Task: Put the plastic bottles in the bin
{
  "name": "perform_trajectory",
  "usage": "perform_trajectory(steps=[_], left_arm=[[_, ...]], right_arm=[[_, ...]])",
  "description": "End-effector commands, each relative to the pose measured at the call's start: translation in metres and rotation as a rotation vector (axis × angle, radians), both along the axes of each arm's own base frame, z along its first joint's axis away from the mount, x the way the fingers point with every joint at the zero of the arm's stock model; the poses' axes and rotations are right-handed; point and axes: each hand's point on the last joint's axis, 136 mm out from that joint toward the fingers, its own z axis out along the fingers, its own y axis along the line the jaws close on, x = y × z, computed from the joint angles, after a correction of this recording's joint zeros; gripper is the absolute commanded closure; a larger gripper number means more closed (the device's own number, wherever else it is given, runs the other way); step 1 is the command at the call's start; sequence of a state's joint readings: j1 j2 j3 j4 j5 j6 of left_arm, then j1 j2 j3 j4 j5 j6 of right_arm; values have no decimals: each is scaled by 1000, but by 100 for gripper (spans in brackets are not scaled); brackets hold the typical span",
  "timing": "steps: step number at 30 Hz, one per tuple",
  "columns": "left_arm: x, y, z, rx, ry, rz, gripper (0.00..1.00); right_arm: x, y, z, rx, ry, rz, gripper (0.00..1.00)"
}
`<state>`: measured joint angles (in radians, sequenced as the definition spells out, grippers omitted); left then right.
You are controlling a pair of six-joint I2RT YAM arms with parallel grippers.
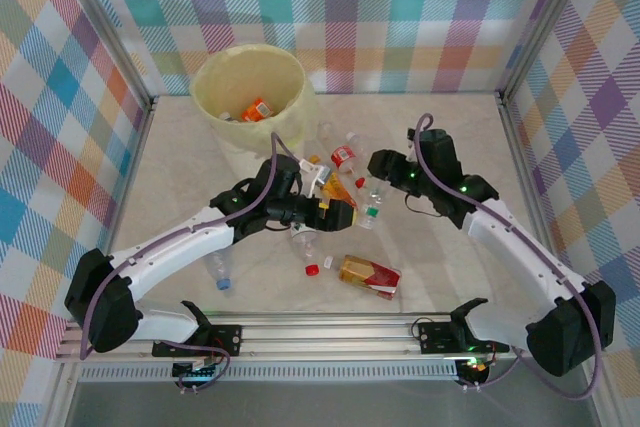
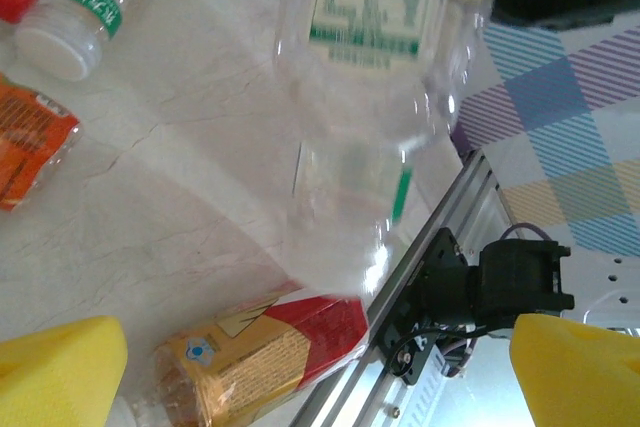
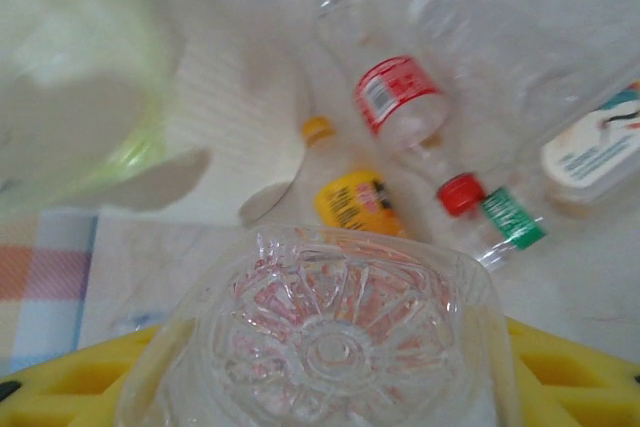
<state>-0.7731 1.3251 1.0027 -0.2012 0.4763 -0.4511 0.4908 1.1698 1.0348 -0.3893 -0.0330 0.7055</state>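
Note:
My right gripper (image 1: 386,166) (image 3: 330,372) is shut on a clear plastic bottle (image 3: 335,332), whose ribbed base sits between the yellow pads. My left gripper (image 1: 331,203) (image 2: 318,377) hangs open over the bottles, pads wide apart and holding nothing. Ahead of it lies a clear bottle with green print (image 2: 370,77) (image 1: 372,209). An amber bottle with a red and yellow label (image 2: 260,357) (image 1: 370,274) lies below it near the front rail. The pale-yellow bin (image 1: 212,87) (image 3: 70,77) stands at the back left, with bottles (image 1: 258,107) inside.
More bottles lie loose mid-table: one red-labelled (image 1: 344,157) (image 3: 398,97), one yellow-labelled (image 3: 352,197), one near the left arm (image 1: 220,272). Red caps (image 1: 312,269) lie on the marble top. The aluminium front rail (image 1: 330,332) and plaid walls border the area.

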Motion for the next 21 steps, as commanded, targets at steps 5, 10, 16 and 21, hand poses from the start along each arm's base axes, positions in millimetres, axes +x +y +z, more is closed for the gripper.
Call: perform_trajectory(steps=[5,10,16,21], left_arm=[[-1,-24,41,-133,-92,-55,4],[1,-28,39,-127,-112,-55,6],[1,-38,43,-139,-121,-73,7],[-3,-49,39,-131,-102,-100,12]], right_arm=[[-24,24,12,92,53,99,51],[-31,36,13,150,116,141,50],[-37,48,9,205,175,184,50],[-39,53,10,233,181,208,50]])
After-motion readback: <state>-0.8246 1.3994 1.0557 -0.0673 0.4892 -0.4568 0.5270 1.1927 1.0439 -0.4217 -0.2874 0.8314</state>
